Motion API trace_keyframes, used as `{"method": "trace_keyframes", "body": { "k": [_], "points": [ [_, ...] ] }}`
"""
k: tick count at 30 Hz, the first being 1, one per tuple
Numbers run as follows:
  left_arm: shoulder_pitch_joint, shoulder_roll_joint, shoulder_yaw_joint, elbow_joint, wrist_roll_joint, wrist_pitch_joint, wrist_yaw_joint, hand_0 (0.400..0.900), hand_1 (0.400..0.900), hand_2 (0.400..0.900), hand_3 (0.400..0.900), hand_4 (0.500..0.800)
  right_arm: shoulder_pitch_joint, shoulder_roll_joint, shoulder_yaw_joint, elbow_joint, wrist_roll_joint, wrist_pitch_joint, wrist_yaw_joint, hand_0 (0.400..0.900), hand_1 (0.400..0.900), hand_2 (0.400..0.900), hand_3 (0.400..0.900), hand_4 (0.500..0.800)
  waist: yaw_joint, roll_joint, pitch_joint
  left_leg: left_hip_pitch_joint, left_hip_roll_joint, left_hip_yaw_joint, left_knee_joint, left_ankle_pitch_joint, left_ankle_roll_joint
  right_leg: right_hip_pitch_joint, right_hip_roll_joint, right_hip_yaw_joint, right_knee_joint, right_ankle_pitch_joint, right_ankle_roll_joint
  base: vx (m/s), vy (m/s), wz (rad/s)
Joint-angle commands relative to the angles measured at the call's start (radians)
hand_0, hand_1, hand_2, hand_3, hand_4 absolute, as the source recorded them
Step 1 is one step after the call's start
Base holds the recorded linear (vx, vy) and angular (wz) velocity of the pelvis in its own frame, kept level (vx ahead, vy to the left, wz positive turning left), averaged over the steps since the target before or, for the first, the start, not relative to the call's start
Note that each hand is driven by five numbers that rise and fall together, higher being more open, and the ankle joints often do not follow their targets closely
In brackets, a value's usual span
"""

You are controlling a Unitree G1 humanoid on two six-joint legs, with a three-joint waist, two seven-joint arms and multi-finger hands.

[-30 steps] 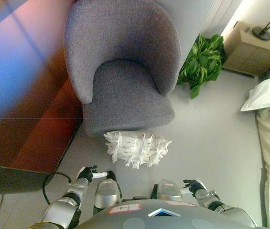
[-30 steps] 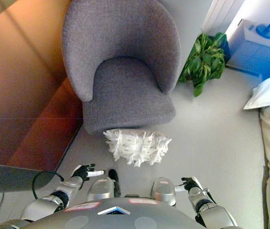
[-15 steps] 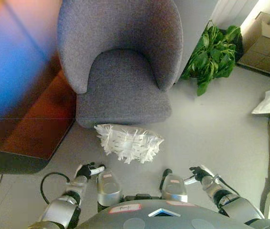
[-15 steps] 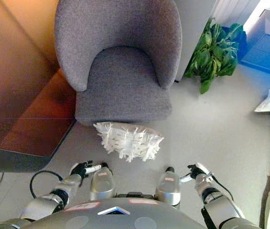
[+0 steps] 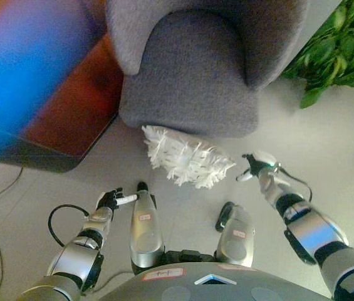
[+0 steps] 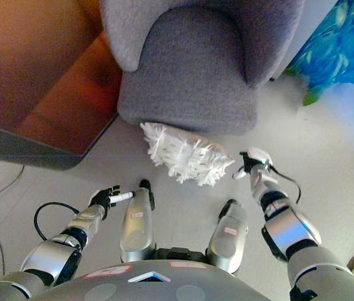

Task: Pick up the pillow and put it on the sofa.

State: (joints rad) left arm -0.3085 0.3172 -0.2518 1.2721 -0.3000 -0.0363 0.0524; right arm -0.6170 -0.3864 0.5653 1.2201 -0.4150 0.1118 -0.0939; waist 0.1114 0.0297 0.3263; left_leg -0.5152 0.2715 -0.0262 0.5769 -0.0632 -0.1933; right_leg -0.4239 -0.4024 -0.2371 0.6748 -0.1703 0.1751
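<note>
Left hand (image 6: 104, 197) is seen at lower left of the frame, low over the grey floor (image 6: 183, 194), fingers loosely extended, nothing held. It sits well apart from the pillow.

Right hand (image 6: 252, 164) is seen right of centre, raised further up the frame than the left, fingers relaxed and not clamped on anything. It is positioned just beside the right end of the pillow; contact cannot be confirmed from either view.

White shaggy pillow (image 6: 184, 153) is located at frame centre, lying on the floor, tilted so its left end is nearer the chair and its right end points toward the right hand. Its upper-left edge is against or just under the front of the seat.

Grey upholstered armchair (image 6: 192, 69) fills the upper centre, seat unoccupied. A dark wooden panel (image 6: 51, 94) occupies the upper left. A green potted plant (image 5: 343, 53) is seen at the upper right corner.
</note>
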Motion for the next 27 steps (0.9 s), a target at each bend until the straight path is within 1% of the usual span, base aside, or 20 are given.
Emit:
{"method": "trace_keyframes", "body": {
  "k": [1,6,12,17,18,21,27],
  "points": [
    [0.011,0.084,-0.047,0.011,-0.051,0.017,0.023,0.9,0.9,0.9,0.9,0.8,-0.104,-0.061,-0.02,-0.005,0.099,0.019,0.011,0.9,0.9,0.9,0.9,0.8,0.031,0.002,0.02,-0.016,0.019,-0.087,0.014,0.036,0.01,-0.078,-0.074,0.119,0.058,0.052,0.009,-0.02,0.095,0.16],
    [0.011,0.091,-0.049,-0.005,-0.082,0.019,0.011,0.9,0.9,0.9,0.9,0.8,-0.195,-0.082,0.0,-0.018,0.18,0.039,0.012,0.9,0.9,0.9,0.9,0.8,0.053,0.029,0.035,-0.099,-0.029,-0.103,0.081,0.002,0.03,-0.175,-0.089,0.14,0.139,0.026,-0.002,-0.03,0.085,0.23],
    [0.042,0.098,-0.036,-0.017,-0.12,0.011,-0.002,0.9,0.9,0.9,0.9,0.8,-0.282,-0.108,0.031,-0.04,0.211,0.073,0.04,0.9,0.9,0.9,0.9,0.8,0.073,0.056,0.05,-0.165,-0.065,-0.101,0.131,-0.022,0.044,-0.254,-0.099,0.154,0.197,0.009,-0.011,-0.02,0.084,0.13],
    [0.063,0.094,-0.026,-0.026,-0.137,-0.02,-0.021,0.9,0.9,0.9,0.9,0.8,-0.326,-0.131,0.05,-0.063,0.225,0.088,0.051,0.9,0.9,0.9,0.9,0.8,0.08,0.071,0.064,-0.209,-0.08,-0.099,0.157,-0.033,0.054,-0.304,-0.098,0.173,0.232,-0.002,-0.017,-0.03,0.084,0.03],
    [0.067,0.091,-0.028,-0.028,-0.143,-0.026,-0.024,0.9,0.9,0.9,0.9,0.8,-0.334,-0.135,0.053,-0.064,0.222,0.09,0.055,0.9,0.9,0.9,0.9,0.8,0.081,0.075,0.073,-0.206,-0.079,-0.096,0.18,-0.063,0.052,-0.301,-0.097,0.178,0.252,-0.028,-0.013,-0.01,0.072,-0.03],
    [0.072,0.083,-0.03,-0.032,-0.159,-0.04,-0.032,0.9,0.9,0.9,0.9,0.8,-0.364,-0.146,0.059,-0.056,0.216,0.087,0.065,0.9,0.9,0.9,0.9,0.8,0.082,0.085,0.084,-0.229,-0.084,-0.09,0.198,-0.071,0.059,-0.327,-0.098,0.187,0.268,-0.03,-0.016,-0.05,0.074,0.0],
    [0.077,0.075,-0.037,-0.032,-0.201,-0.059,-0.042,0.9,0.9,0.9,0.9,0.8,-0.427,-0.164,0.078,-0.034,0.193,0.086,0.077,0.9,0.9,0.9,0.9,0.8,0.083,0.109,0.109,-0.286,-0.106,-0.086,0.251,-0.091,0.071,-0.389,-0.098,0.216,0.318,-0.038,-0.025,-0.05,0.078,0.02]
  ]
}}
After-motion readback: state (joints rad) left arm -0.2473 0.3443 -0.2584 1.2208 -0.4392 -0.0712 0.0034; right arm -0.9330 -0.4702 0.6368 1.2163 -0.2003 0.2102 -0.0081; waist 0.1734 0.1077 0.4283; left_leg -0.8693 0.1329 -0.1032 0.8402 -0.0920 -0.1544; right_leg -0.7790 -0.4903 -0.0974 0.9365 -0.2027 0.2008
